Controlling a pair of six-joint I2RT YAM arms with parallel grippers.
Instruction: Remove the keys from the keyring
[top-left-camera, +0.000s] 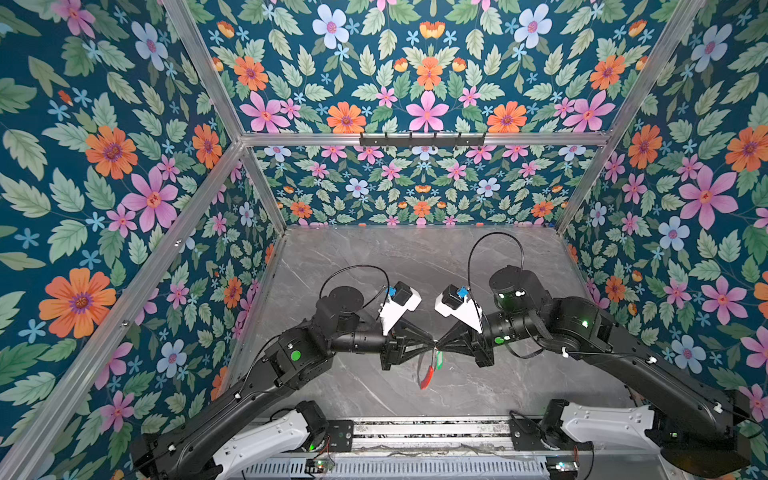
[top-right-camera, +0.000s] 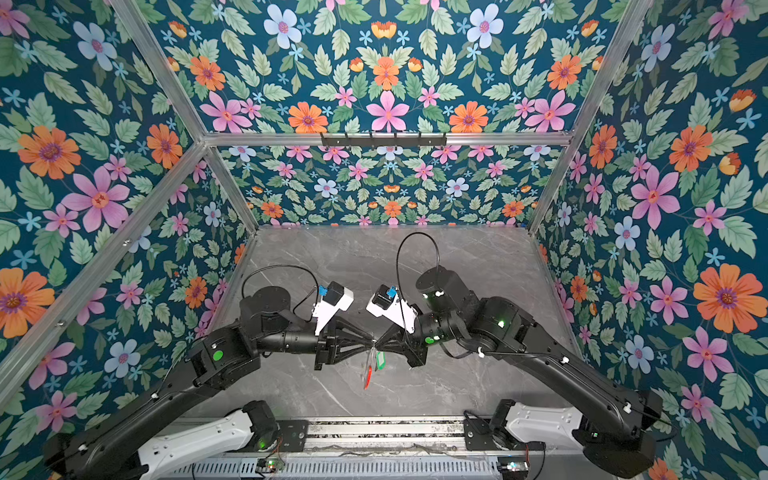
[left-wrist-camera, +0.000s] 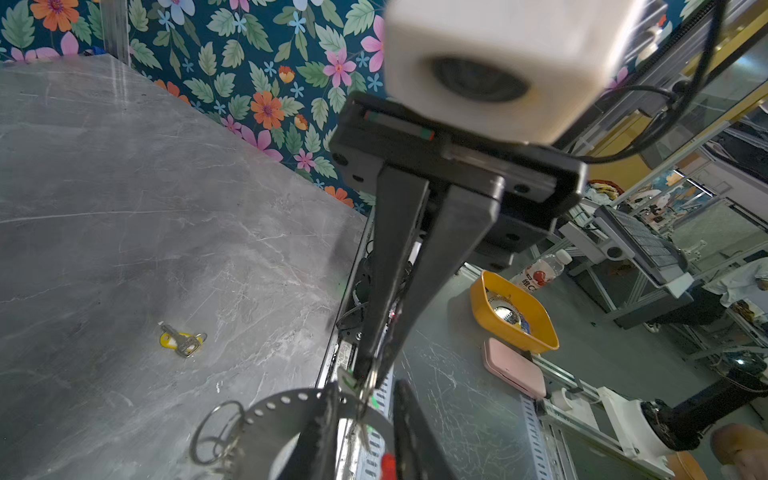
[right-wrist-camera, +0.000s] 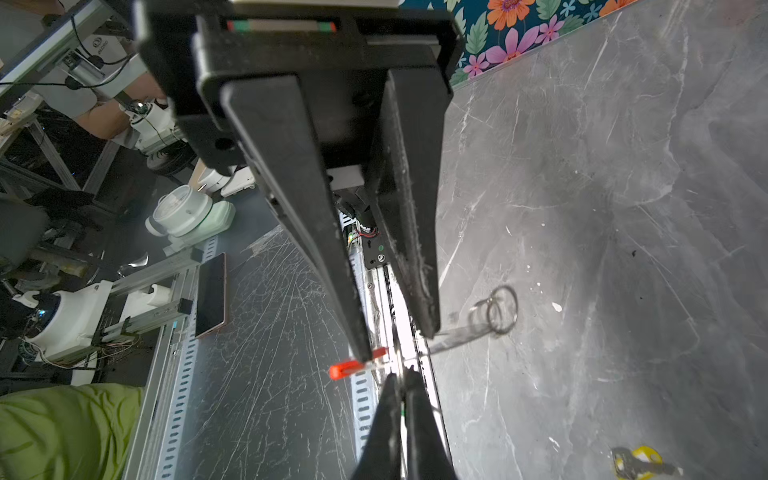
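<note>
Floral-walled booth, grey table (top-left-camera: 374, 266). In both top views, left tool (top-left-camera: 430, 344) and right tool (top-left-camera: 439, 343) tip to tip, with keyring (top-left-camera: 424, 376) and green-tagged key (top-left-camera: 438, 360) dangling just beneath. Left wrist: right tool clenched on silver loop (left-wrist-camera: 372, 380); yellow-tagged key (left-wrist-camera: 183, 340) already on table, well apart from both tools. Right wrist: left tool half-parted astride keyring, grip unclear. Probably mid-removal of second key. Next: hold ring steady, work loop off.

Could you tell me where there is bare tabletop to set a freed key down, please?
The back of the table, along the rear wall, is bare. The front middle is crowded: left gripper and right gripper meet there with the keyring. A yellow-tagged key also lies on the marble.
</note>
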